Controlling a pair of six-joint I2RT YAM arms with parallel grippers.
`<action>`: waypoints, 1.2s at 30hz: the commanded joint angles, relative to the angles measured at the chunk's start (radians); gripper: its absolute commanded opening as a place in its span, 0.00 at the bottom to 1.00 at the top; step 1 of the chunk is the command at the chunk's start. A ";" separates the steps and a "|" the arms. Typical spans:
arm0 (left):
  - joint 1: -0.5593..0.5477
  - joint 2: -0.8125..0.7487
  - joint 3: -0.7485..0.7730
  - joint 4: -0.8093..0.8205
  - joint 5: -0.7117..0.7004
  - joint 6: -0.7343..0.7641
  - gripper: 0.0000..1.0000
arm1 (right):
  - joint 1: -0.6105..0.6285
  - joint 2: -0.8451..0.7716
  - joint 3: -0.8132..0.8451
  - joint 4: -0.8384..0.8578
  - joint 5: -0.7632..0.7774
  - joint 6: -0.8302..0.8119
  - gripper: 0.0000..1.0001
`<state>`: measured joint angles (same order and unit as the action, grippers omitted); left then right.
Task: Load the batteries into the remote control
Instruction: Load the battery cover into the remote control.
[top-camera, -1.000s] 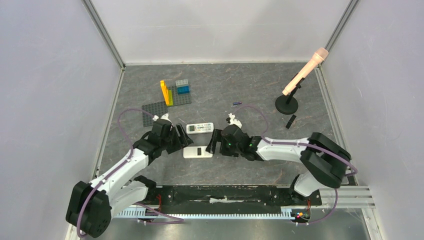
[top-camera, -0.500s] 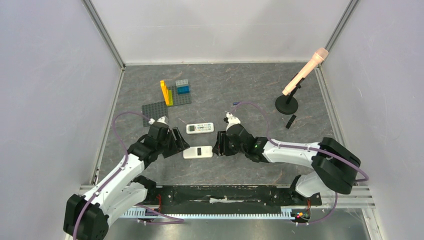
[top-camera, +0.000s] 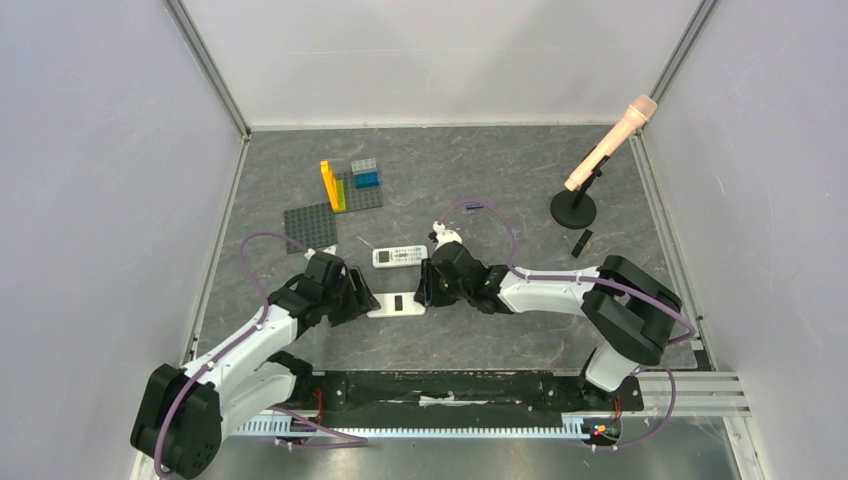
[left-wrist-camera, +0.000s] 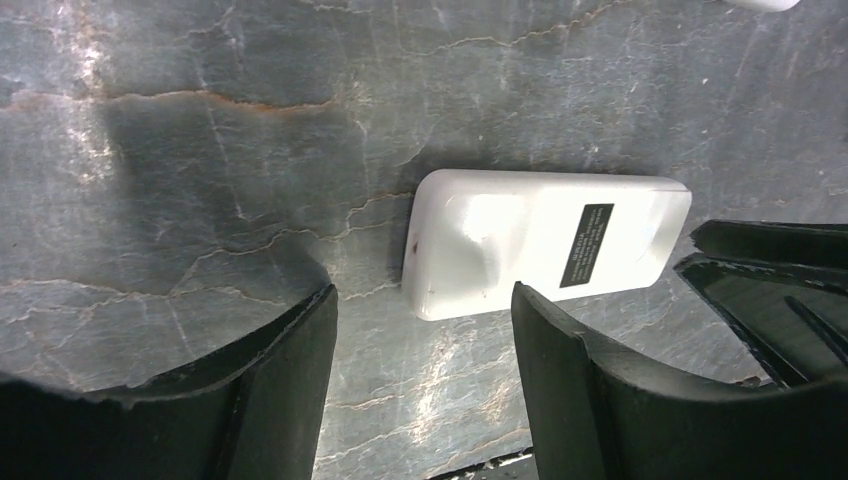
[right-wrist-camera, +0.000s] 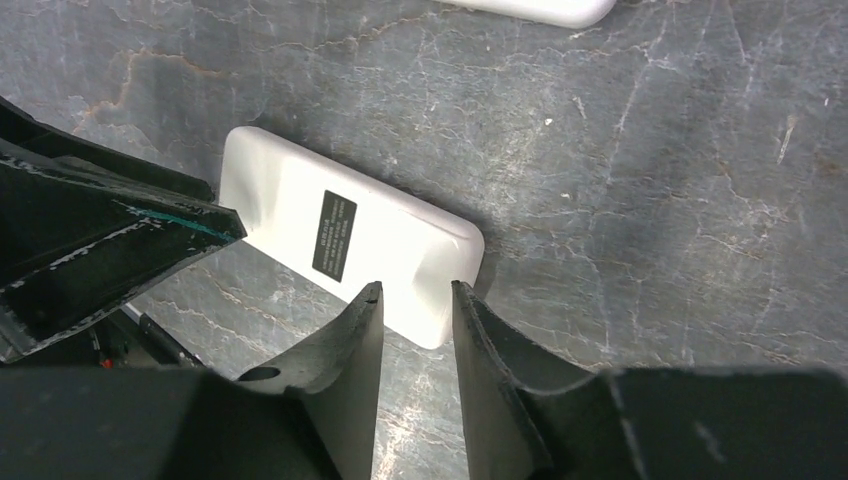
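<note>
A white remote control (top-camera: 397, 303) lies face down on the grey table, a dark label on its back. My left gripper (top-camera: 362, 297) stands at its left end, partly open; in the left wrist view the remote (left-wrist-camera: 545, 240) lies just past the left gripper (left-wrist-camera: 422, 295), nothing between the fingers. My right gripper (top-camera: 428, 287) is at the remote's right end. In the right wrist view that gripper (right-wrist-camera: 417, 288) shows a narrow gap over the near corner of the remote (right-wrist-camera: 350, 235), gripping nothing. One slim purple-blue battery (top-camera: 474, 207) lies farther back.
A second remote (top-camera: 399, 256) lies face up just behind the first. Brick plates with coloured bricks (top-camera: 345, 188) sit at the back left. A microphone on a round stand (top-camera: 574, 208) stands at the back right, a small black piece (top-camera: 581, 243) beside it.
The right gripper's jaws have narrowed from wide open and it has moved left to the remote's right end. The left gripper has edged closer to the remote's left end.
</note>
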<state>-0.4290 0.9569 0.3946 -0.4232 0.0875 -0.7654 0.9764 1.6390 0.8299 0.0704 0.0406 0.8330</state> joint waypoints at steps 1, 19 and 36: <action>-0.001 -0.006 -0.023 0.087 -0.006 -0.032 0.70 | 0.001 0.026 0.034 -0.023 0.023 0.007 0.30; -0.001 0.104 -0.146 0.302 0.114 -0.054 0.41 | -0.010 0.073 -0.105 0.107 -0.103 0.120 0.13; -0.002 0.059 0.082 0.069 -0.069 0.026 0.70 | -0.013 -0.005 -0.027 0.070 -0.069 0.096 0.43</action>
<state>-0.4141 1.0279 0.3389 -0.1261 0.1032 -0.7887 0.9432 1.6691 0.7250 0.2359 -0.0498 0.9855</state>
